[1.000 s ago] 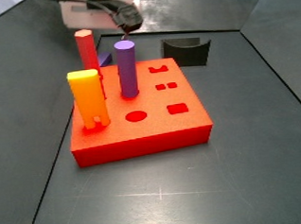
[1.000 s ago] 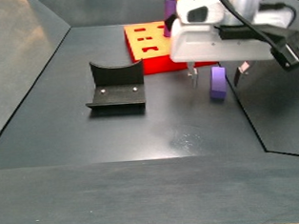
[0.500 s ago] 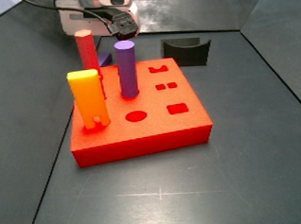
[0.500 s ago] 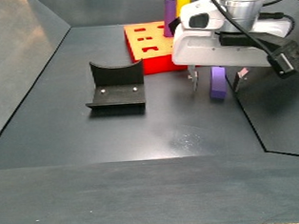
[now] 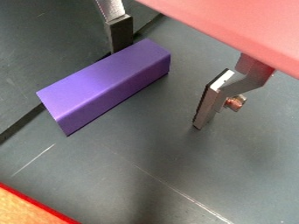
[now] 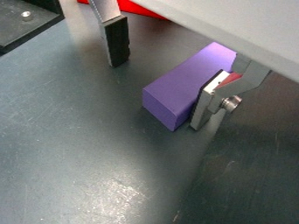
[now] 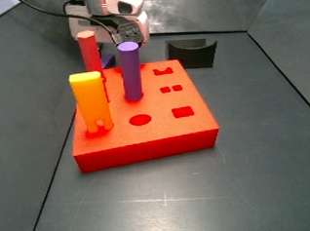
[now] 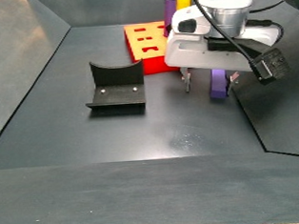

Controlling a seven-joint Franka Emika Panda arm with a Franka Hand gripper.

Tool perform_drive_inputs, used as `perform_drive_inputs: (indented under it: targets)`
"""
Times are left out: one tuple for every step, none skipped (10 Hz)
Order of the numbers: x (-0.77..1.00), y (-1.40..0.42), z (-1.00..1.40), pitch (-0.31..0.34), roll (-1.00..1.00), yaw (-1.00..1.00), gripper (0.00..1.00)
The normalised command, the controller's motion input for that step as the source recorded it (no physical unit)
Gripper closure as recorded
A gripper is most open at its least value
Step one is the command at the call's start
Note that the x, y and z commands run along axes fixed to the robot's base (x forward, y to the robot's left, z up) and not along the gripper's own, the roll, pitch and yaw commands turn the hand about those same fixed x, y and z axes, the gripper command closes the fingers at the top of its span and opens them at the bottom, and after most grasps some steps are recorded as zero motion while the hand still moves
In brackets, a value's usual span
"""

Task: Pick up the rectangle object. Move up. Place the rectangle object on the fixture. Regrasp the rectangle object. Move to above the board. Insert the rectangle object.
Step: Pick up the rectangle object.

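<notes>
The rectangle object (image 5: 105,87) is a short purple bar lying flat on the dark floor; it also shows in a wrist view (image 6: 184,83) and a side view (image 8: 218,84). My gripper (image 5: 163,83) is open and low over it, one finger on each side of the bar, as a wrist view (image 6: 159,94) and a side view (image 8: 211,81) show. The bar lies askew between the fingers and is not clamped. The black fixture (image 8: 114,85) stands apart on the floor, also seen in a side view (image 7: 191,52). The red board (image 7: 153,147) lies beside the gripper (image 7: 121,36).
On the board stand a tall purple cylinder (image 7: 129,70), a yellow-orange block (image 7: 89,101) and a red peg (image 7: 88,51). The board (image 8: 131,43) sits behind the gripper in a side view. Grey walls enclose the floor.
My gripper has turned at the wrist and come down around the purple bar. The bar has not moved.
</notes>
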Motion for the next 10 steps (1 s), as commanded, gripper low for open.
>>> perform_drive_inputs:
  targets:
    - [-0.01, 0.01, -0.01, -0.044, -0.05, 0.0, 0.0]
    - [0.0, 0.0, 0.0, 0.0, 0.05, 0.0, 0.0]
    - [0.0, 0.0, 0.0, 0.0, 0.0, 0.0, 1.0]
    - [0.0, 0.0, 0.0, 0.0, 0.0, 0.0, 1.0]
    - [0.0, 0.0, 0.0, 0.0, 0.0, 0.0, 1.0]
    - [0.0, 0.0, 0.0, 0.0, 0.0, 0.0, 1.0]
    - [0.0, 0.0, 0.0, 0.0, 0.0, 0.0, 1.0]
    - [0.0, 0.0, 0.0, 0.0, 0.0, 0.0, 1.0]
    - [0.0, 0.0, 0.0, 0.0, 0.0, 0.0, 1.0]
    - [0.0, 0.0, 0.0, 0.0, 0.0, 0.0, 1.0]
